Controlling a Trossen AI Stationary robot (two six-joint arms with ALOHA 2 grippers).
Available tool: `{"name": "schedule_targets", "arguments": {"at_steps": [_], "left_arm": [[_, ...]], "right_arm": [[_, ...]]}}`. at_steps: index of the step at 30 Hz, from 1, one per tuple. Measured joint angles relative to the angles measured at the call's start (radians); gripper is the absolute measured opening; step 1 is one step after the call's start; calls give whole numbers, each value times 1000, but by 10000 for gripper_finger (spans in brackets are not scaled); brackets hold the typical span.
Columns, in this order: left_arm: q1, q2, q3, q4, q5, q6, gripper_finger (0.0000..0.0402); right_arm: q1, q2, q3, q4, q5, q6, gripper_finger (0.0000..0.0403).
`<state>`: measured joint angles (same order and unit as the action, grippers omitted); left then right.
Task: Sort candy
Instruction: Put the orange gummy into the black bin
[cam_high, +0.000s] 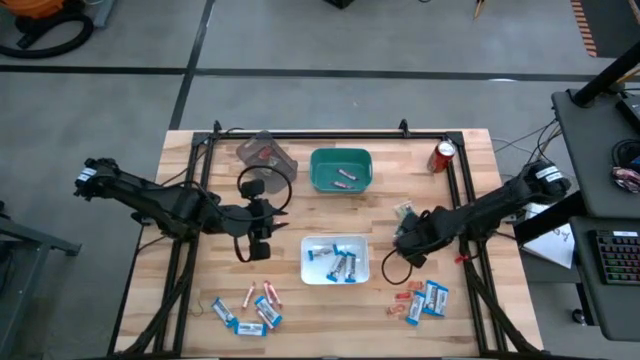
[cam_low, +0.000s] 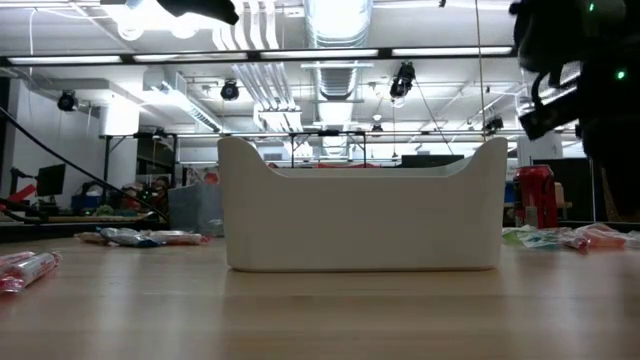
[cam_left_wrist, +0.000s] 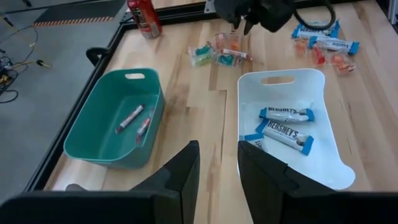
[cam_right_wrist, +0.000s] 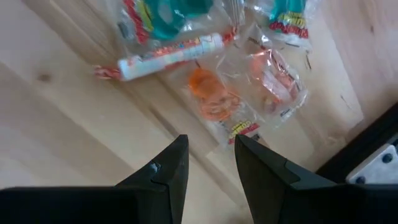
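R claw (cam_right_wrist: 208, 155) part-open, empty, over orange candy (cam_right_wrist: 214, 99) on tabletop (cam_right_wrist: 56, 137) | tip: drop straight, straddle one wrapper, skip the stick (cam_right_wrist: 171, 53) | L claw (cam_left_wrist: 217, 168) part-open, empty, between bins | blue bars in white bin (cam_high: 308, 270)

1. Both arms are dark, almost black, built of jointed tubular links.
2. Each arm carries a white band near its outer end.
3. A black cable loops beside each wrist.
4. The left gripper (cam_left_wrist: 217, 180) and right gripper (cam_right_wrist: 210, 171) have flat, angular black fingers with bevelled edges.
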<state>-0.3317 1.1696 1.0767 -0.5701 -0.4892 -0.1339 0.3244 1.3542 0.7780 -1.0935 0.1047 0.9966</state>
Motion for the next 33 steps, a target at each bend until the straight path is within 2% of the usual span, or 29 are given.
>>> {"name": "schedule_targets", "arguments": {"at_steps": [8,18,22,27,33], "left_arm": [[0,5,0,1,0,5,94],[0,5,-1,1,-1,4,94],[0,5,-4,1,-1,3,94],[0,5,-6,2,-1,2,94],[0,5,-6,2,-1,-9,94]], "right_arm": [[-60,143,0,7,3,-71,125],[-131,228,2,64,-37,-216,122],[-142,231,2,74,-61,-233,92],[-142,222,2,79,-80,-237,20],[-142,186,-2,58,-86,-221,9]]}}
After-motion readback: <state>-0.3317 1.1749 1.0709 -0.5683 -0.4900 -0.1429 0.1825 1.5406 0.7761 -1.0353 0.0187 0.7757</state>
